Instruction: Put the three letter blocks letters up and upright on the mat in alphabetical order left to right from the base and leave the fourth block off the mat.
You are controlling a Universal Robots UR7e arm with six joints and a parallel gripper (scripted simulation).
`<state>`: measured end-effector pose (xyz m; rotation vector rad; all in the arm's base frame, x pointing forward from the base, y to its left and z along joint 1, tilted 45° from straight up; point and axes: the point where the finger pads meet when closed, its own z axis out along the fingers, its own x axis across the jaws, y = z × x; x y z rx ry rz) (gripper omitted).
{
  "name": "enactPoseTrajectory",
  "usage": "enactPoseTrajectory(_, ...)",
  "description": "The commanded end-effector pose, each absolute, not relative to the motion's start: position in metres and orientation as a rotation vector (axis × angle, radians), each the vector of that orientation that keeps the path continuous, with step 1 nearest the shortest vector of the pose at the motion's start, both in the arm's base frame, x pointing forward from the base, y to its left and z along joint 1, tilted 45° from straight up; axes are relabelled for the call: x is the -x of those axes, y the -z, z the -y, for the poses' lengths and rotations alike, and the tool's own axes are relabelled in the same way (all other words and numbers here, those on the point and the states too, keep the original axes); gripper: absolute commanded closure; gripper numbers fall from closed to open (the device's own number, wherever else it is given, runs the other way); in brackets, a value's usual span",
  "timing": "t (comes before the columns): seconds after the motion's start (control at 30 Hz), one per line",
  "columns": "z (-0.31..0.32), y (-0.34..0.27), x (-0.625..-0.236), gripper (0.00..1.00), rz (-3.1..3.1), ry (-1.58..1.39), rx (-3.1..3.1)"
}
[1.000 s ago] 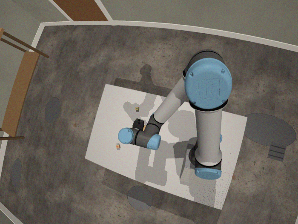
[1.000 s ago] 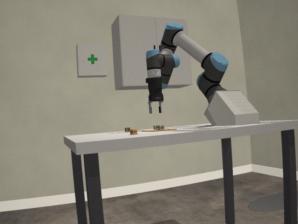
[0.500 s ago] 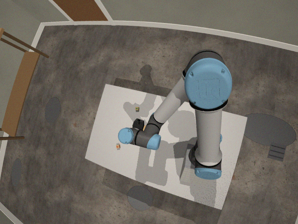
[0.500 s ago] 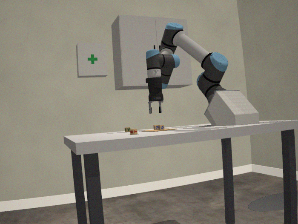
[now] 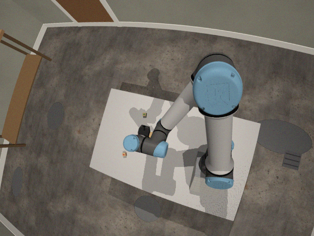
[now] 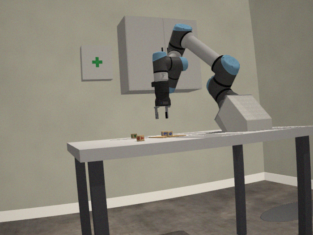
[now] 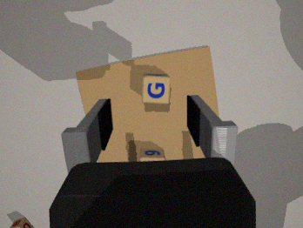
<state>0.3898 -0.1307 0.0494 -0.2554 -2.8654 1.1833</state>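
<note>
Hovering over the mat (image 5: 150,134) (image 6: 154,137) (image 7: 187,65), the hand (image 5: 143,130) (image 6: 161,115) (image 7: 149,112) is released, its fingers spread wide with nothing between them. The task looks partway along at best. The G block (image 6: 169,133) (image 7: 156,90) sits on the mat with its letter on top, apart from the mat's edges, and a second blue-marked block (image 6: 164,133) (image 7: 152,153) lies near it, mostly hidden by the hand in the wrist view; what its top shows, I cannot tell. The green-marked block (image 5: 144,114) (image 6: 133,135) and the red-marked block (image 5: 124,154) (image 6: 140,138) (image 7: 23,223) both rest on the counter (image 5: 109,152) (image 6: 106,152) (image 7: 261,96), off the mat. So the three-letter row is not made. What remains, I judge, is to settle which block lacks a top letter, keep or get that one off the mat, and bring the lettered ones into alphabetical order. G's facing towards the base also wants checking, as a sideways letter would fail.
</note>
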Motion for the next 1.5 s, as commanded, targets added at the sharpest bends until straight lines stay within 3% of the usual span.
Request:
enactPoseTrajectory(0.0, 0.130, -0.049, -0.397, 0.00, 2.852, -1.174, 0.160)
enactPoseTrajectory(1.47, 0.116, -0.024, -0.480, 0.00, 2.398, -0.926, -1.005)
